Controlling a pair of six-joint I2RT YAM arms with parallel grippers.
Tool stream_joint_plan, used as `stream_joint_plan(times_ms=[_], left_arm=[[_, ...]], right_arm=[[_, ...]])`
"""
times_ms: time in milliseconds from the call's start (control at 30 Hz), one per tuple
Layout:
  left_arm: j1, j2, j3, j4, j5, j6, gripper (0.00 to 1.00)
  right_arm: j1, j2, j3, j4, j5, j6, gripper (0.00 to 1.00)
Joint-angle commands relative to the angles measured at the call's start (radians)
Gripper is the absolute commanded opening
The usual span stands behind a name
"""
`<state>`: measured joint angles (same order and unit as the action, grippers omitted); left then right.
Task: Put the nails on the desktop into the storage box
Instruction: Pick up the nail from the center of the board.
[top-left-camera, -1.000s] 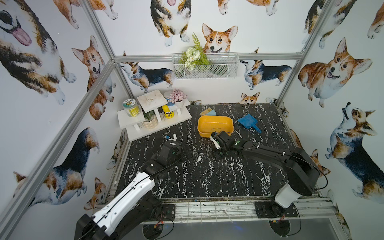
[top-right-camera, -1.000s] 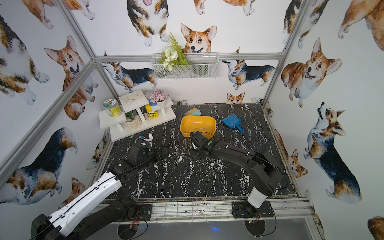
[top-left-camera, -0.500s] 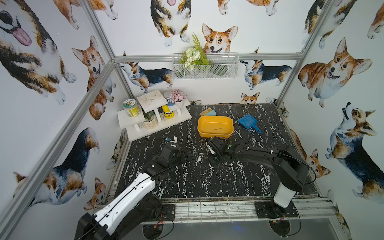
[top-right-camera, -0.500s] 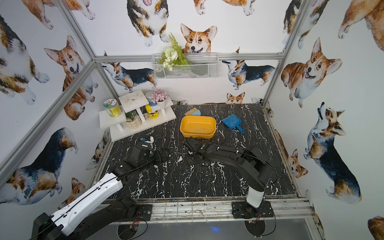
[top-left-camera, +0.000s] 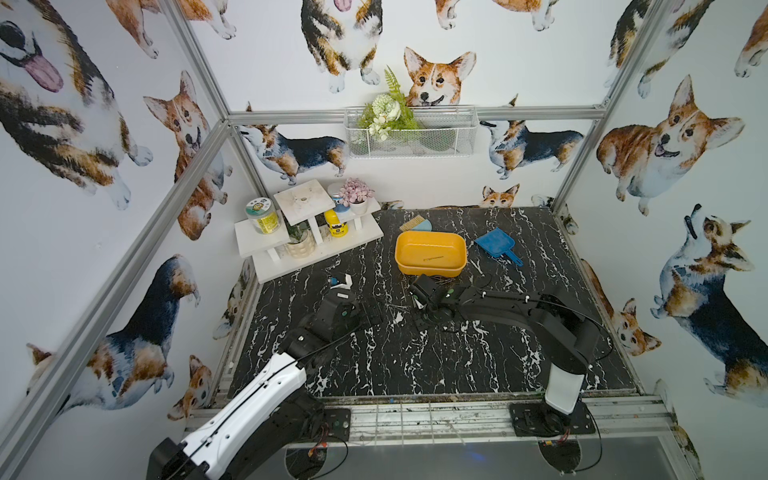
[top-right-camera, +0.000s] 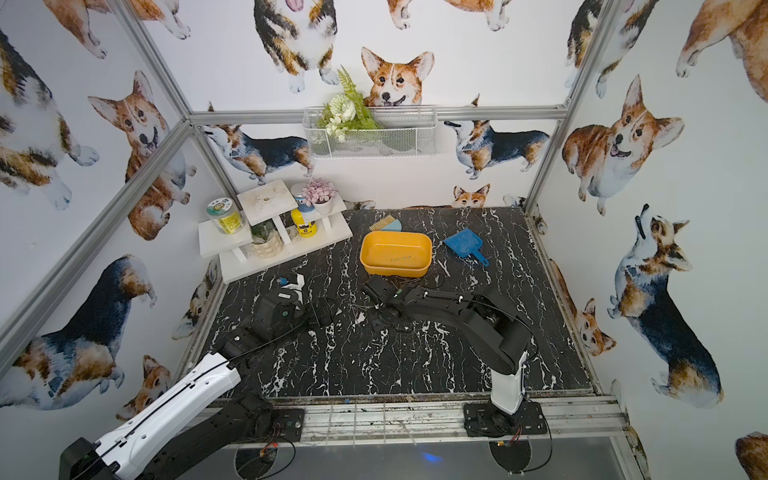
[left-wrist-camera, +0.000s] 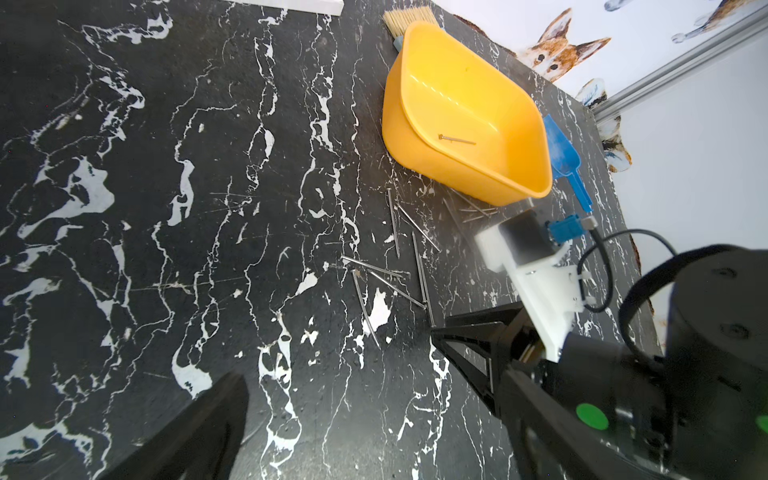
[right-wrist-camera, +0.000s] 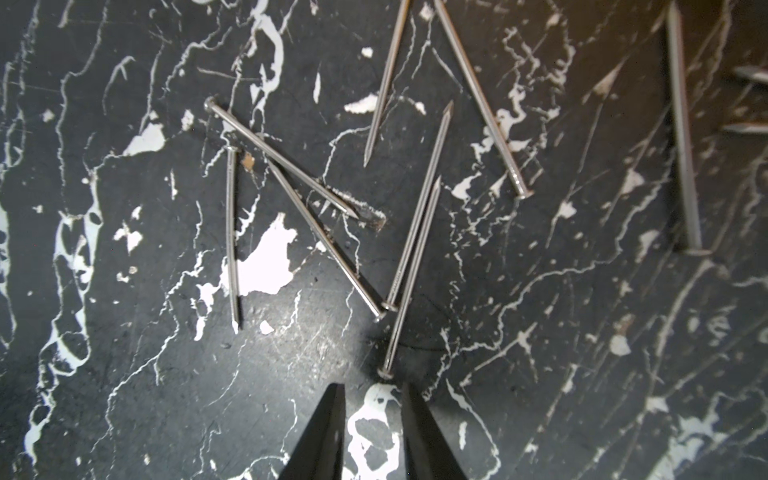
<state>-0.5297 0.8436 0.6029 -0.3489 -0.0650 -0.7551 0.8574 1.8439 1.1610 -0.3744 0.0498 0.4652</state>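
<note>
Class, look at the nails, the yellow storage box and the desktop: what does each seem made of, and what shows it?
Nails: likely steel; grey, glossy, bright glints along the shafts.
Storage box: moulded plastic; smooth, soft sheen, rounded corners.
Desktop: black marble pattern, matt and scratched; stone or printed sheet, unclear.

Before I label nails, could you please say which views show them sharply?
Right wrist view: nails sharp centrally, soft at one edge. Left wrist view: nails sharp, white mount blurred. In both top views, nails barely distinct from desktop veins.
</note>
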Motion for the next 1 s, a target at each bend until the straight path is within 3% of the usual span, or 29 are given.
stream_joint_plan(times_ms=[0, 967], left_arm=[[0.002, -0.002, -0.003, 0.016, -0.004, 0.011, 1.00], [0.001, -0.025, -0.016, 0.024, -0.003, 0.007, 1.00]], right_arm=[[0.003, 0.015, 0.019, -0.015, 0.027, 0.009, 0.28], [0.009, 0.088, 0.024, -0.044, 0.082, 0.021, 0.15]])
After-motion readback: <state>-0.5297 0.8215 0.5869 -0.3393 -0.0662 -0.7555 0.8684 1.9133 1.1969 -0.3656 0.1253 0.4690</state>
